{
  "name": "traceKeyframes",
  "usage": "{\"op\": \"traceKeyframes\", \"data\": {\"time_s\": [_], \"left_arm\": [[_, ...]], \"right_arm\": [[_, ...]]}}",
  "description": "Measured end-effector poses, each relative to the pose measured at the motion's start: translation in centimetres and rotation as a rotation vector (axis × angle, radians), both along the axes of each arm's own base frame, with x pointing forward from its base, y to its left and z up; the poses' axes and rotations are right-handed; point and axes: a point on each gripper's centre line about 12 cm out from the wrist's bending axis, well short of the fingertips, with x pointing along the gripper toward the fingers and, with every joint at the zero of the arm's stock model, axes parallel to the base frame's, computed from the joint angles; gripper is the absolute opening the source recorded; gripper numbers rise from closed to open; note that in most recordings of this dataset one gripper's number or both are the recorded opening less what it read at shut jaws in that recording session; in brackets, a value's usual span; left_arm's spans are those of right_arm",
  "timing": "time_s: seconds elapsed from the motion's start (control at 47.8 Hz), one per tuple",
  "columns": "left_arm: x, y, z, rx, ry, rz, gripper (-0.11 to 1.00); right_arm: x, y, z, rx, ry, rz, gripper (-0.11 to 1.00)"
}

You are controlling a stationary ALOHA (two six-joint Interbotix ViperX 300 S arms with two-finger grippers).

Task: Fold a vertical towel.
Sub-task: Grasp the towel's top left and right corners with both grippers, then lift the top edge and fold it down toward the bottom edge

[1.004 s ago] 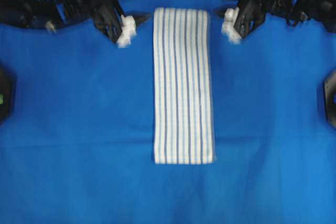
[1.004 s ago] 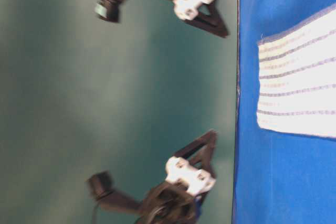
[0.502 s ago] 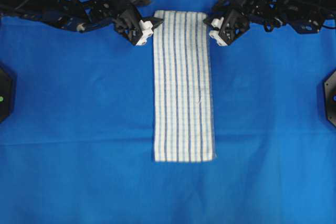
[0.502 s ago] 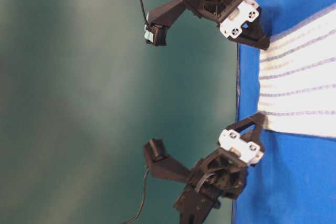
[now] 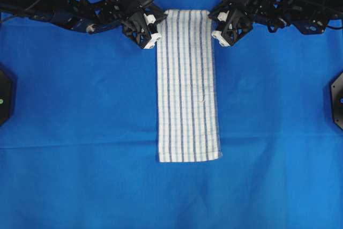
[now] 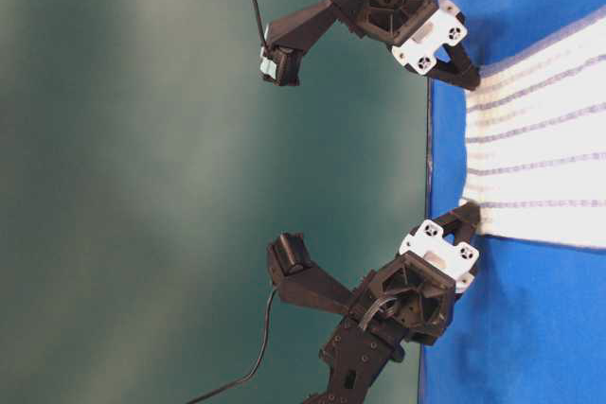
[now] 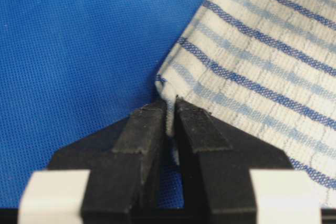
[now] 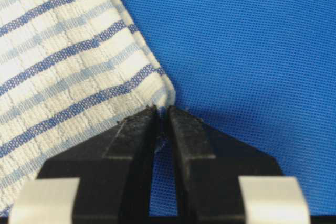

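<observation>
The towel (image 5: 187,84), white with thin blue lengthwise stripes, lies flat as a long strip down the middle of the overhead view. My left gripper (image 5: 158,23) is at its far left corner. In the left wrist view the fingers (image 7: 147,129) are shut on that corner, with white cloth (image 7: 262,66) pinched between them. My right gripper (image 5: 213,25) is at the far right corner. Its jaws stand close together, pinching the very tip of the towel (image 8: 63,61). The table-level view shows the right gripper (image 6: 471,78) and the left gripper (image 6: 471,217) touching the towel's end.
A large plain blue cloth (image 5: 80,105) covers the table under the towel. Black fixtures sit at the left edge (image 5: 4,97) and the right edge (image 5: 337,100). Both arms stretch in along the far edge, with cables trailing behind them.
Both grippers came down and inward from beside the towel to its far corners, then closed on them. The towel's far end has drawn slightly narrower.
</observation>
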Motion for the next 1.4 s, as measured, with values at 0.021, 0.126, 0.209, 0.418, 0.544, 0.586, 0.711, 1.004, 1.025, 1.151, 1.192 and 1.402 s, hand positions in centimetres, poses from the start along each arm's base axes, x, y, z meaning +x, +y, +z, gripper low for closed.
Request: {"op": "traceKeyframes", "data": {"time_s": [0.021,0.126,0.209,0.418,0.544,0.586,0.711,1.004,1.025,1.151,1.192,1.402], "left_arm": [[0.0,0.0,0.0,0.0,0.0,0.0,0.05],[0.0,0.1,0.1,0.016,0.005,-0.01,0.05],[-0.1,0.6,0.5,0.032,0.004,-0.007,0.05],[-0.6,3.2,3.1,0.089,-0.033,0.031,0.05],[-0.9,4.2,4.4,0.114,-0.046,0.044,0.05],[-0.9,4.3,4.7,0.117,-0.051,0.047,0.05],[-0.9,4.4,4.8,0.117,-0.051,0.049,0.05],[-1.0,3.0,7.7,0.145,-0.097,0.023,0.05],[-1.0,2.7,8.0,0.147,-0.099,0.016,0.05],[-1.2,0.0,9.5,0.152,-0.106,-0.039,0.05],[-1.3,-0.8,10.0,0.154,-0.113,-0.055,0.05],[-1.9,-6.1,10.9,0.147,-0.12,-0.172,0.05]], "right_arm": [[0.0,0.0,0.0,0.0,-0.002,-0.001,0.11],[0.0,-0.1,0.1,-0.002,-0.004,-0.002,0.11],[0.0,-0.2,0.2,-0.006,-0.012,-0.006,0.11],[-0.5,-2.2,2.4,-0.041,-0.063,-0.055,0.11],[-0.9,-3.4,3.7,-0.074,-0.085,-0.074,0.11],[-0.9,-3.6,3.9,-0.083,-0.088,-0.074,0.11],[-0.9,-4.0,4.6,-0.109,-0.087,-0.064,0.11],[-1.3,-3.6,7.4,-0.125,-0.104,-0.059,0.11],[-1.3,-3.4,7.7,-0.127,-0.108,-0.057,0.11],[-1.4,-1.2,9.6,-0.145,-0.138,-0.012,0.11],[-1.4,-0.4,10.2,-0.15,-0.15,0.006,0.11],[-1.8,4.6,11.3,-0.149,-0.175,0.121,0.11]]}}
